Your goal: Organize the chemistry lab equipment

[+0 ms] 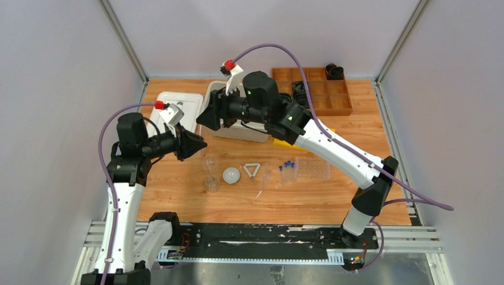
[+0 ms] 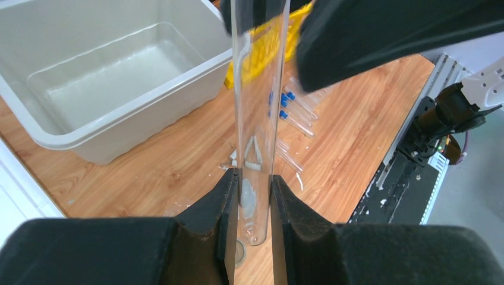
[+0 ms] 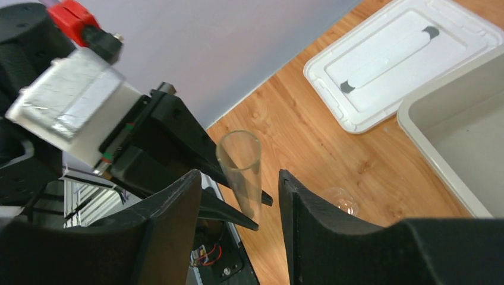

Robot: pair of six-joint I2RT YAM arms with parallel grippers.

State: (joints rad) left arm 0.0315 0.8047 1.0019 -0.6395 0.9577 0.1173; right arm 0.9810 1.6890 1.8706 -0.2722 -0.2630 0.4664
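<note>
My left gripper (image 2: 254, 178) is clamped on the clear tube (image 2: 257, 89) in mid-air, on the near side of the white bin (image 2: 89, 139). My right gripper (image 3: 239, 173) has its jaws apart around the tube's open end. If I close them off-centre, I could crack the glass or lever it loose.

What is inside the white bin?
Only bare floor shows inside the bin from the left wrist; its far right corner hides behind the clear tube. Overhead, the right arm covers most of it.

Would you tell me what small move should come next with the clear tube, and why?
Probably close the right gripper on the clear tube: the left gripper is shut on its rounded end, while the right jaws stand open either side of its mouth.
</note>
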